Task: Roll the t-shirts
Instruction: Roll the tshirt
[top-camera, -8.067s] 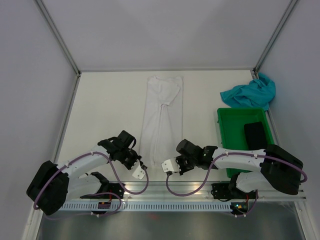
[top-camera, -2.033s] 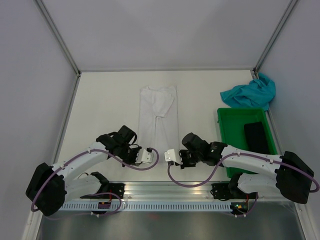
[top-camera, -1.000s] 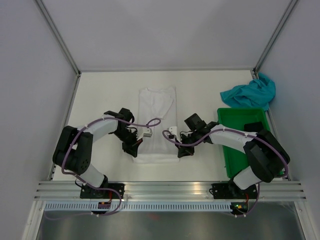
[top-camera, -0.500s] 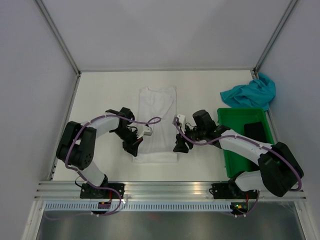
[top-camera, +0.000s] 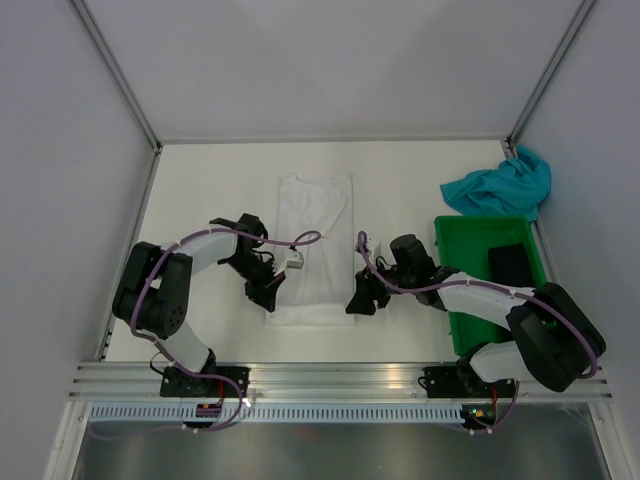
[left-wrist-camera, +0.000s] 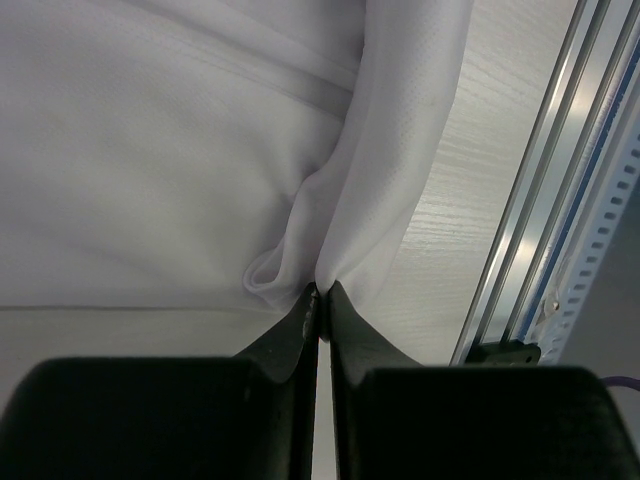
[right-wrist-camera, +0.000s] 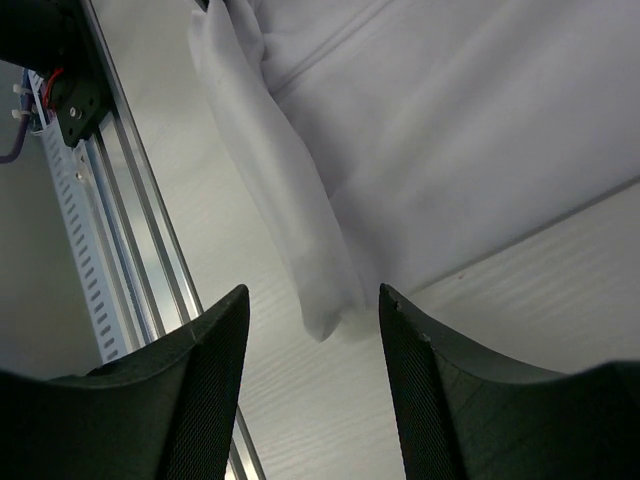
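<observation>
The white t-shirt (top-camera: 315, 235) lies flat and narrow at mid-table, its near end turned over into a thick fold (top-camera: 310, 312). My left gripper (top-camera: 268, 296) is at the fold's left corner, shut on a pinch of white cloth (left-wrist-camera: 330, 230); the left gripper (left-wrist-camera: 321, 295) has its jaws almost touching. At the right corner my right gripper (top-camera: 362, 298) stands open. In the right wrist view the fold's end (right-wrist-camera: 300, 240) lies loose on the table ahead of the right gripper (right-wrist-camera: 312, 292). The teal-blue t-shirt (top-camera: 498, 187) is crumpled at the back right.
A green bin (top-camera: 445, 270) with a black object (top-camera: 510, 268) inside stands behind and partly under the right arm. A metal rail (top-camera: 330, 378) runs along the table's near edge, close in front of the fold. Grey walls enclose the table on three sides.
My right gripper has opened, let go of the fold's right corner and risen a little. The left gripper has stayed at the left corner.
</observation>
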